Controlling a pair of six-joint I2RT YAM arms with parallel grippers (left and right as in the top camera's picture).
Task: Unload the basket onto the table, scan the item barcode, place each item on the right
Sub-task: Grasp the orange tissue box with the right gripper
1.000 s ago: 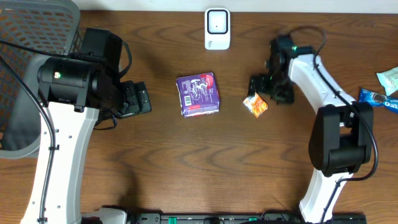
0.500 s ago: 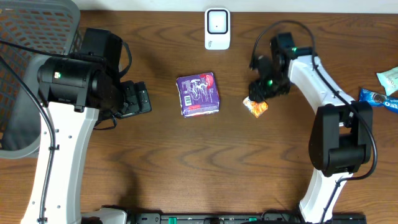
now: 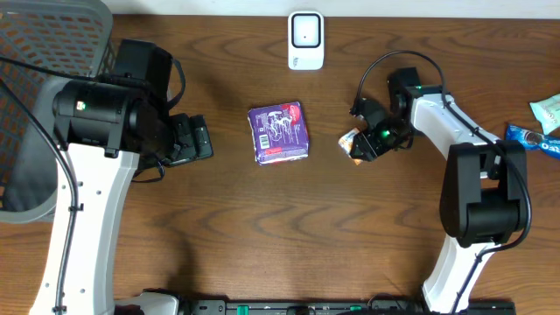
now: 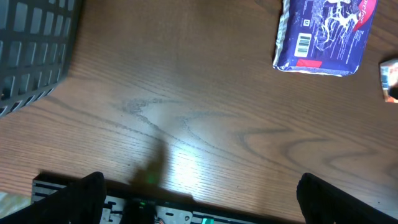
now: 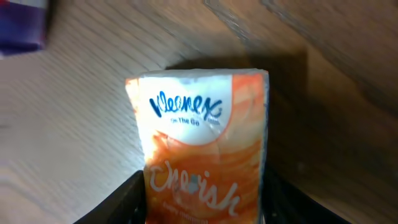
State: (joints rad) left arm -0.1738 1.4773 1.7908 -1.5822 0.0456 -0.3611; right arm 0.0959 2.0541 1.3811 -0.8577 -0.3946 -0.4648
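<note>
The step in hand is the pickup. The right end effector [image 3: 360, 145] is down on the Kleenex tissue pack [image 5: 202, 155], which lies on the tabletop [image 3: 262, 227] to the right of centre, between the purple snack packet [image 3: 279, 132] and the right arm's base. In the right wrist view its fingers [image 5: 127, 202] stand partly drawn in, one against each long side of the orange pack, so it appears to have hold of it, though the pack does not look lifted yet. The face with the brand name is up, and no barcode shows on it.

The left end effector [image 3: 188, 140] hangs wide open and empty near the grey mesh basket [image 3: 35, 52], well apart from the pack.

The next move, as I judge it, calls for a release, then a fresh pinch and a lift. The pack then has to be carried to the white scanner [image 3: 305, 40] at the far edge of the tabletop. It will likely need turning so that its hidden barcode side faces the scanner's window.
</note>
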